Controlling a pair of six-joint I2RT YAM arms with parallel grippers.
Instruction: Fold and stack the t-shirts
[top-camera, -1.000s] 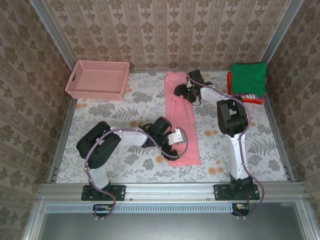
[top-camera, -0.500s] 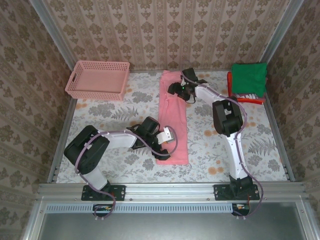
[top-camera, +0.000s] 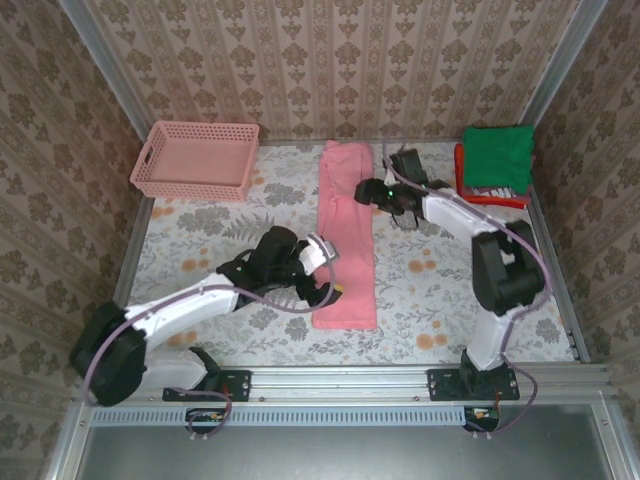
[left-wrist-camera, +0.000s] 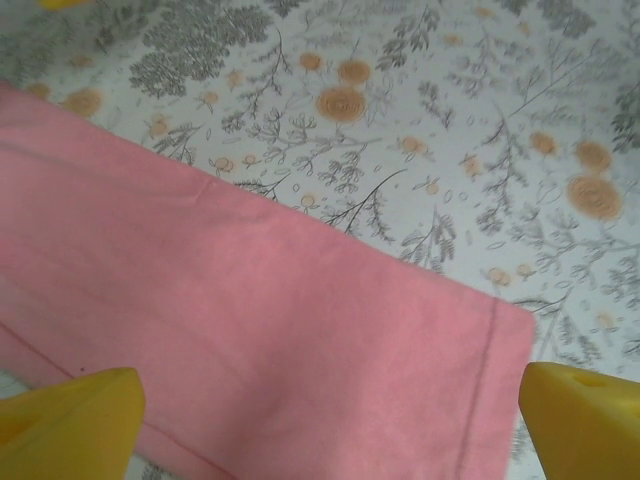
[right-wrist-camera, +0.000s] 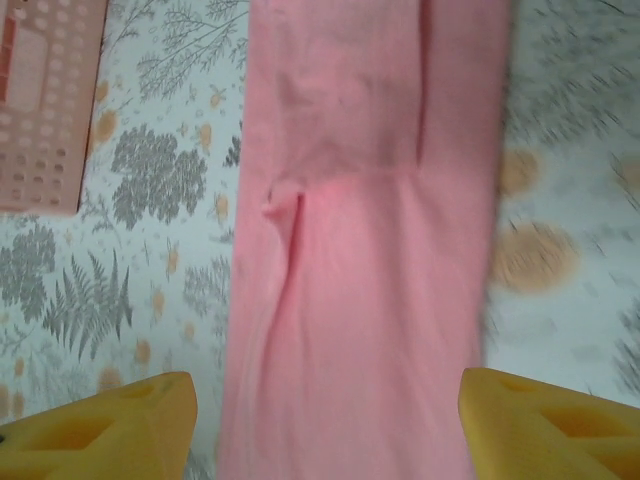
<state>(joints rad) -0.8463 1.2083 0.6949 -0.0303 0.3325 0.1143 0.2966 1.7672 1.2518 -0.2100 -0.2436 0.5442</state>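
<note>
The salmon-pink t-shirt (top-camera: 346, 240) lay folded into a long narrow strip down the middle of the floral table (top-camera: 200, 225), running from 12 o'clock to 6 o'clock. My left gripper (top-camera: 325, 265) hung at the strip's 8 o'clock edge, near its lower end. My fingers were spread wide with nothing clamped. From my left wrist, the yellow fingertips (left-wrist-camera: 70, 415) framed a hemmed corner of the shirt lying flat on the cloth. My right gripper (top-camera: 374, 190) sat at the strip's 1 o'clock edge, near its upper end. Its fingers (right-wrist-camera: 100, 420) also stood well apart, and the pink cloth lay below them, ungripped. At the table's 2 o'clock corner rested a stack with the green t-shirt (top-camera: 498, 153) on top, then a white one (top-camera: 495, 188) and a red one (top-camera: 460, 165). The pink basket (top-camera: 195, 160) stood at 10 o'clock.
</note>
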